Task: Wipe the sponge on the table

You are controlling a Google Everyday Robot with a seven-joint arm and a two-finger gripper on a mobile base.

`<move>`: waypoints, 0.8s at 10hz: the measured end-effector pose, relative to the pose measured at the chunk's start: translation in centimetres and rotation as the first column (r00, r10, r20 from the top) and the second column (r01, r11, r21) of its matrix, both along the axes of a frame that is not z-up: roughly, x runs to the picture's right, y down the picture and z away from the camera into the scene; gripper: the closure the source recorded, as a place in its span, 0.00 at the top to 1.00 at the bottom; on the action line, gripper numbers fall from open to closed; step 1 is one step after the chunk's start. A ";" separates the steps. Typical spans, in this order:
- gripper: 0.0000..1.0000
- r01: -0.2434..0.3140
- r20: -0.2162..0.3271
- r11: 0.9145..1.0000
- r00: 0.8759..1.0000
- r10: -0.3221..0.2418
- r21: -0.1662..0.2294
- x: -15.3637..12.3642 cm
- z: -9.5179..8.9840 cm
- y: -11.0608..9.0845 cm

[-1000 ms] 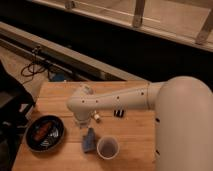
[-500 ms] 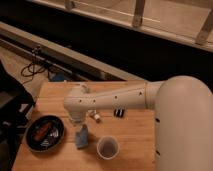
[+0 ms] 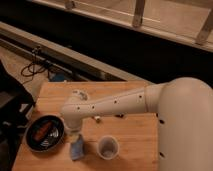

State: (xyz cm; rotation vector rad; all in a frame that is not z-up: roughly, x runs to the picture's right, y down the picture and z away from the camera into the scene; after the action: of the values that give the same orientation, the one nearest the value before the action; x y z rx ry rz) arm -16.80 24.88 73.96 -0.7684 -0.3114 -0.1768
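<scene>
The blue-grey sponge sits on the light wooden table, near its front left, between the pan and the cup. My gripper comes straight down onto the sponge's top end and is shut on it. The white arm reaches in from the right across the middle of the table and hides the boards behind it.
A round black pan with a reddish item inside lies left of the sponge. To the sponge's right a white translucent cup stands upright. A small white object lies just in front of the arm, and a dark block peeks out under it.
The gripper has carried the sponge leftward across the table, away from the cup and toward the pan. Cup and pan have not moved.
</scene>
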 end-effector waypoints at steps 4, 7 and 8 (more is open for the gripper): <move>0.00 -0.027 -0.143 0.999 0.989 0.024 -0.024 5.0 2.4 -1.5; 0.00 -0.060 -0.196 0.998 0.979 0.060 0.007 6.5 5.3 -5.3; 0.00 -0.068 -0.186 0.998 0.980 0.070 0.017 6.0 5.7 -6.0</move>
State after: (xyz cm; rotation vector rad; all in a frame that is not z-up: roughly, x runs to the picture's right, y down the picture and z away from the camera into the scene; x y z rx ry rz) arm -10.81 18.90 79.69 -0.7569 -0.1591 -0.0402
